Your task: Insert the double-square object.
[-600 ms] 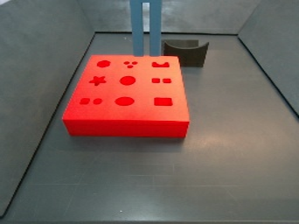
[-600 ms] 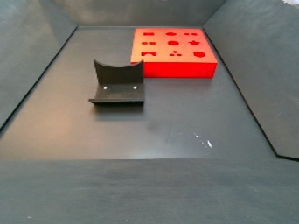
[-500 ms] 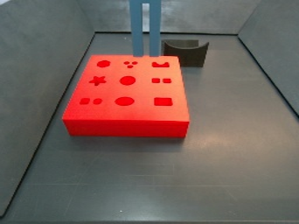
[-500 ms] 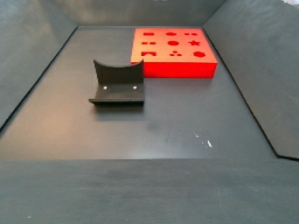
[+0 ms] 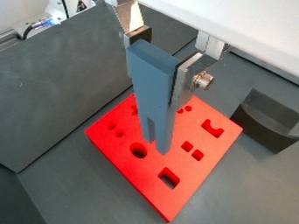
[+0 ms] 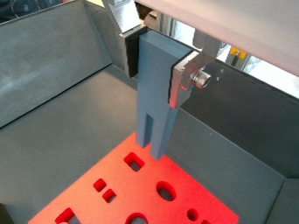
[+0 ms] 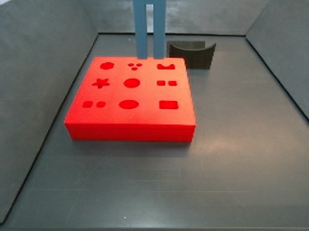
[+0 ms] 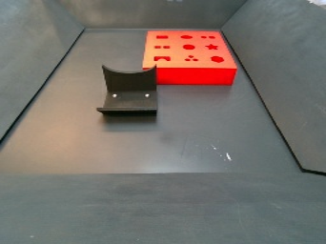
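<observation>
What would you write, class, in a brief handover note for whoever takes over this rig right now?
Pincer: shut on the blue piece, held upright above the red board.
In a side view the piece hangs over the board's far edge, its tip not in any hole.
Fixture: on the floor, apart from the board.
Done: piece picked up.
Left: line up with the double-square hole, lower, insert, release.

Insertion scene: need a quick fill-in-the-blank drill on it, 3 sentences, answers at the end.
1. The gripper holds a tall ____ piece above the board.
2. The board with shaped holes is ____ in colour.
3. In a side view the dark fixture stands on the floor, ____ from the board.

Missing words: blue; red; apart
</observation>
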